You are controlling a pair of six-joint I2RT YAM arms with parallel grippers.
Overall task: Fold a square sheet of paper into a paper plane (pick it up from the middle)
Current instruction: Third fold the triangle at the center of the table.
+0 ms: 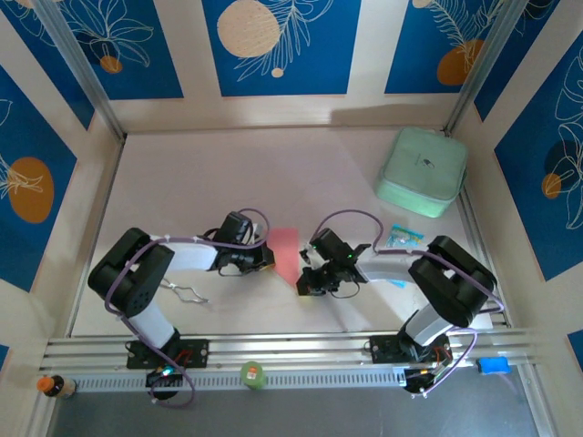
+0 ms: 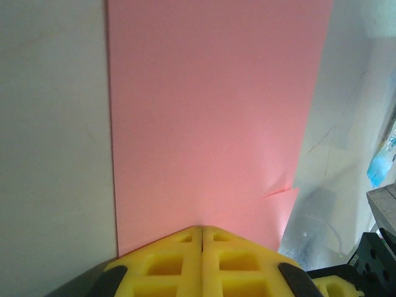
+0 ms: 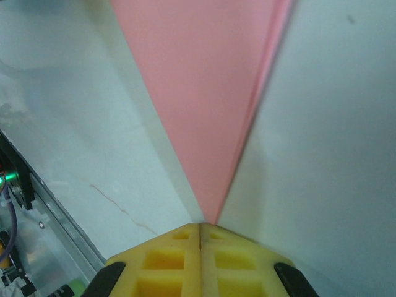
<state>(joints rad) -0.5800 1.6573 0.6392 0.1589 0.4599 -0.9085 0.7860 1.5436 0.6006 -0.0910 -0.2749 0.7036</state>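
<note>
Top external: the pink sheet (image 1: 285, 250) lies between the claws, its long axis running away from the bases. Left wrist: the left claw (image 2: 202, 228) is pressed together at the sheet's near edge. Right wrist: the right claw (image 3: 201, 224) is pressed together at its pointed corner.

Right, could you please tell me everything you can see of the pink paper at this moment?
The pink paper is thin, matte and plain, on or just above the pale table, between the left gripper and the right gripper. It is partly folded: from above, a narrow strip tapering toward the right one. The left is shut on one straight edge, beside a small lifted flap corner; the right is shut on a pointed tip, where a doubled layer runs along one side.
</note>
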